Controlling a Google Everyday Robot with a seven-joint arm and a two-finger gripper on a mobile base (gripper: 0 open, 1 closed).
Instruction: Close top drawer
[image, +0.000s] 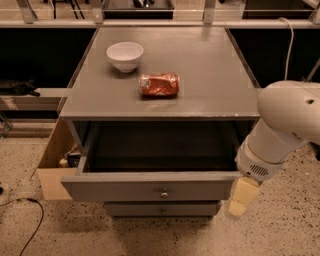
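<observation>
1. Standing pulled well out of the cabinet, the top drawer (125, 189) is seen open, with its knob (164, 193) facing forward; nothing can be made out in its dark inside.
2. The gripper (241, 199) is held low under the white arm (285, 125), just beside the drawer's right front corner. Whether it is open or closed cannot be told, and nothing is seen held in it.
3. This placement is judged to suit a push: the gripper is set at the height of the front panel, which must be driven back into the cabinet.
4. A bowl (125, 55) and a red can (159, 84) are left on the tabletop (215, 75), back from its front edge, so closing should not disturb them.
5. The closing is judged not yet done. A push at the corner could skew the drawer, so contact nearer the knob would be safer.
</observation>
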